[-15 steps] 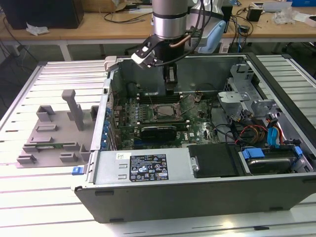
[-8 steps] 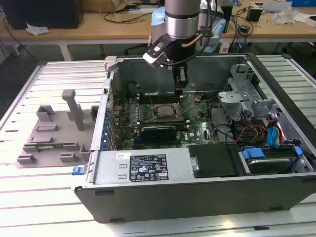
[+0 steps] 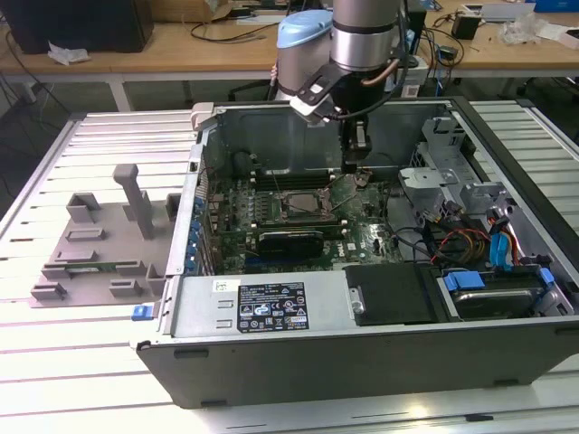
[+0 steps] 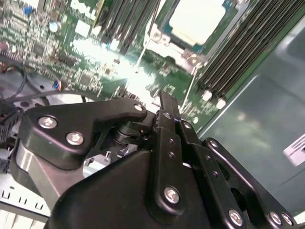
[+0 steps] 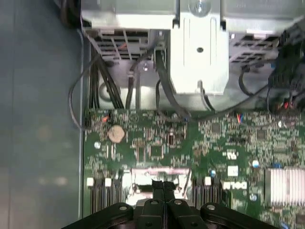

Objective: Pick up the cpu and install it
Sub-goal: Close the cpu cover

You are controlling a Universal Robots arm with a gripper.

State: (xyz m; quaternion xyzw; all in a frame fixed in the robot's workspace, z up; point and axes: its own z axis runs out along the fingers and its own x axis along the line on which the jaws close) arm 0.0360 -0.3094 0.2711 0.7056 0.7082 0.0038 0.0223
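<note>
I'm hovering the black end effector [image 5: 164, 185], narrow with fingers pressed together, over the green motherboard [image 5: 152, 140], near the small shiny silver square cpu [image 4: 195, 19] sitting in its socket

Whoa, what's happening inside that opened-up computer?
A robot arm reaches into an open grey metal computer case, its jaws closed together close over the green motherboard. A small square chip with a shiny silver top appears to sit in the board's socket already; the jaws hold nothing I can see.
</note>
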